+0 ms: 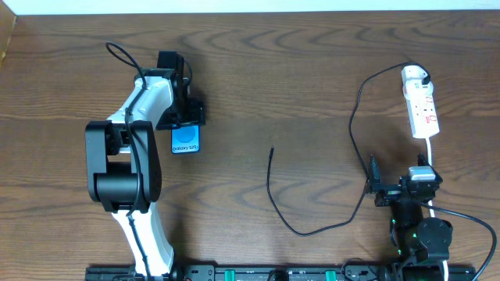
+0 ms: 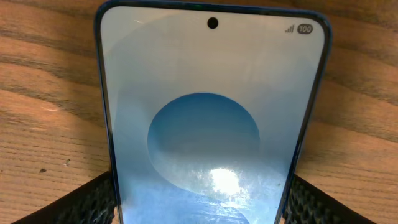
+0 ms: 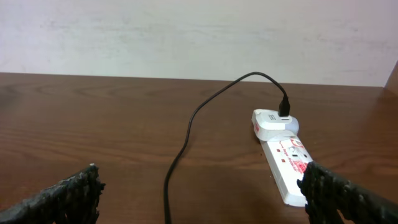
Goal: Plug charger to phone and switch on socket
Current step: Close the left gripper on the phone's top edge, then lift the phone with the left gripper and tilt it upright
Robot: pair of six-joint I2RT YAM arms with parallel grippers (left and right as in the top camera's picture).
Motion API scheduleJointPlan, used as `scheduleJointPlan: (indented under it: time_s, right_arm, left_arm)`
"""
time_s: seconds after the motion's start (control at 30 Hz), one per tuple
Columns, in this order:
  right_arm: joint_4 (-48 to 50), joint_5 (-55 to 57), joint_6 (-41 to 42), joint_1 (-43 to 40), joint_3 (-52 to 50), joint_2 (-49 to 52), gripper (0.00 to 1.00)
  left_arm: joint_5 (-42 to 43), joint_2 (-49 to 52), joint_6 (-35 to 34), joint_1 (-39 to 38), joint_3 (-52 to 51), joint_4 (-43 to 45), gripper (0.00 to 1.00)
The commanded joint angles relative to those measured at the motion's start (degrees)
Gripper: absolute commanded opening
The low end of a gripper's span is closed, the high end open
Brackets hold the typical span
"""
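Note:
The phone [image 1: 186, 141] lies on the table left of centre, blue screen up; in the left wrist view [image 2: 211, 93] it fills the frame. My left gripper [image 1: 183, 117] is closing on the phone, with its black fingers [image 2: 199, 202] beside both long edges. The charger, a thin black cable [image 1: 353, 125], runs from a white adapter in the socket, a white power strip [image 1: 422, 105] at far right, and loops forward; its free plug end [image 1: 271, 151] lies mid-table. My right gripper [image 1: 400, 186] is open and empty [image 3: 199, 190], in front of the strip [image 3: 287, 171], with the cable [image 3: 180, 155] to its left.
The strip's white cord [image 1: 431, 152] runs toward the front by the right arm. The left arm's base [image 1: 191, 272] stands at the front edge. A black rail [image 1: 258, 273] lines the front edge. A pale wall [image 3: 186, 31] stands behind the table.

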Motion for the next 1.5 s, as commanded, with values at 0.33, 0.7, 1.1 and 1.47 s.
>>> scheduleJointPlan:
  time_s: [0.33, 0.7, 1.1, 1.47]
  right_arm:
    - [-0.24, 0.68, 0.79, -0.20, -0.07, -0.15, 0.99]
    - [-0.24, 0.66, 0.79, -0.20, -0.07, -0.15, 0.99]
    - [-0.24, 0.66, 0.79, -0.20, -0.07, -0.15, 0.99]
    - [-0.24, 0.68, 0.79, -0.20, -0.07, -0.15, 0.99]
  left_arm:
    - [-0.33, 0.79, -0.33, 0.28, -1.68, -0.13, 0.76]
    - [-0.33, 0.79, -0.33, 0.28, -1.66, -0.13, 0.65]
    - [-0.33, 0.79, -0.33, 0.28, -1.66, -0.11, 0.08]
    - [-0.33, 0.72, -0.33, 0.28, -1.49, -0.15, 0.08]
